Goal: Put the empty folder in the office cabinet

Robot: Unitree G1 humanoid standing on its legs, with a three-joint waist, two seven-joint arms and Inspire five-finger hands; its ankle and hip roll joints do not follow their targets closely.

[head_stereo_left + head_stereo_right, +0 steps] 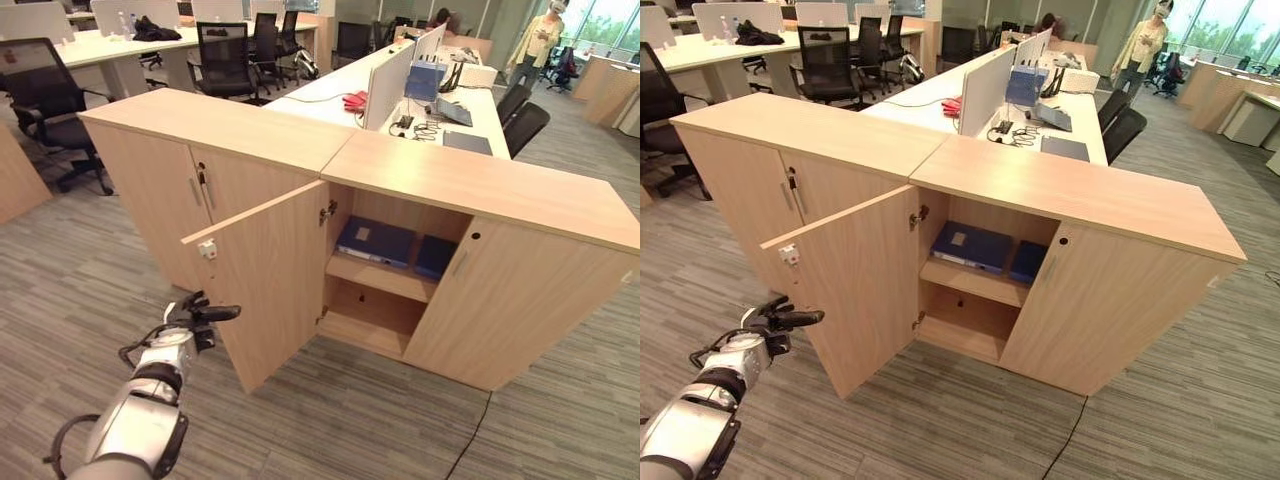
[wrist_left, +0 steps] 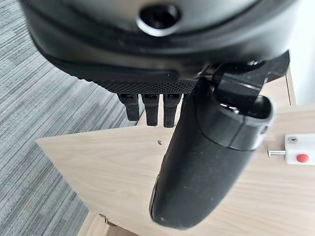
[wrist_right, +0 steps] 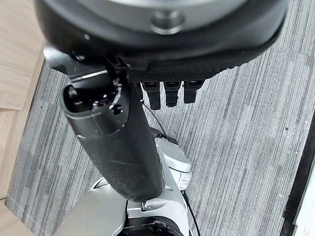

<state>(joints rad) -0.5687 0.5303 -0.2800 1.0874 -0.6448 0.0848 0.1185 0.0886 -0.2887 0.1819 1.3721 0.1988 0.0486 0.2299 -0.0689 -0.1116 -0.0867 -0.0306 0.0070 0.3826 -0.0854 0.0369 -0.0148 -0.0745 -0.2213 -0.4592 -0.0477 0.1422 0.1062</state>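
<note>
Two folders (image 1: pixel 376 241) — shelved, beyond left hand (image 1: pixel 196 318)

Two wooden cabinets (image 1: pixel 480 190) stand side by side. One cabinet door (image 1: pixel 265 280) hangs open. Two blue folders (image 1: pixel 375 241) lie on the upper shelf inside. One robot hand (image 1: pixel 195 318) shows near the door. One person (image 1: pixel 540 40) stands far behind. Several black office chairs (image 1: pixel 225 60) surround the desks.

Folders (image 1: pixel 376 241) on shelf (image 1: pixel 380 277) in open cabinet (image 1: pixel 480 190), door (image 1: pixel 265 285) left, desks (image 1: pixel 400 95) behind
</note>
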